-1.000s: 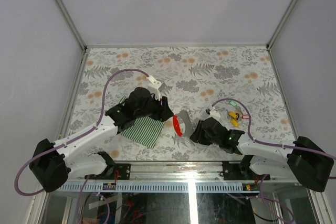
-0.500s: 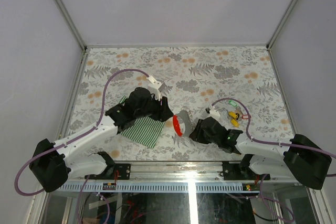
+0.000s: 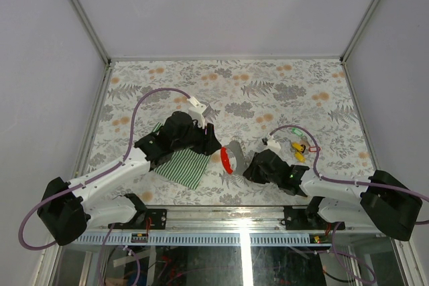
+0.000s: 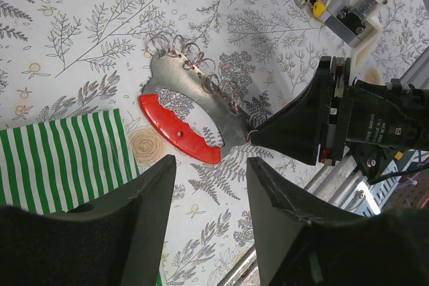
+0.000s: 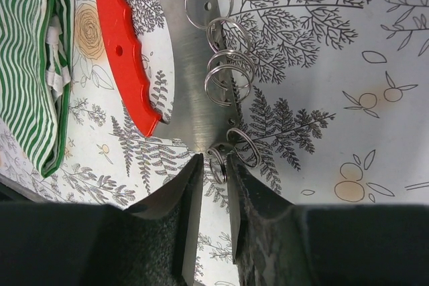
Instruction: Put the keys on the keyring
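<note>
While left gripper (image 4: 209, 169) stays wide, right gripper (image 5: 216, 169) has narrowed around a keyring (image 5: 191, 92) loop (grip unclear).

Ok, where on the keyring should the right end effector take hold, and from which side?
Take the end split ring at the corner of the keyring, coming in from that end, clear of the red handle. That ring juts out beyond the rest, so the right end effector can probably straddle it.
</note>
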